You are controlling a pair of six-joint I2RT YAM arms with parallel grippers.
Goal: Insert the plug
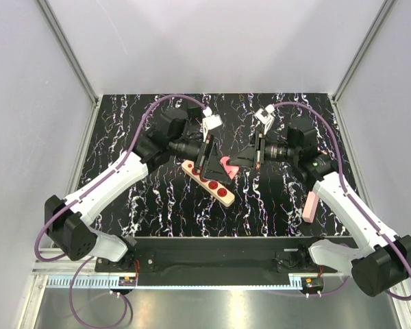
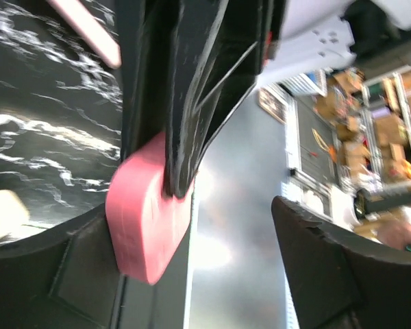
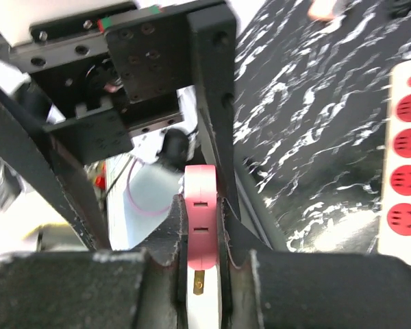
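Right wrist view shows the right gripper [image 3: 201, 233] with its fingers closed on the pink plug [image 3: 200, 185], pinching its thin flat sides, a brass prong showing low between them. That narrow hold could let the plug pivot once the prong meets resistance. Just behind, the left gripper [image 2: 198, 240] has its fingers spread wide around the plug, one very close, so a careless move could knock it askew. Beyond, the cream power strip [image 3: 404, 161] lies loose and slantwise mid-tabletop [image 1: 137, 123], the plug held high above it. Pressed off-centre, the strip may slide and the prongs miss its red sockets.
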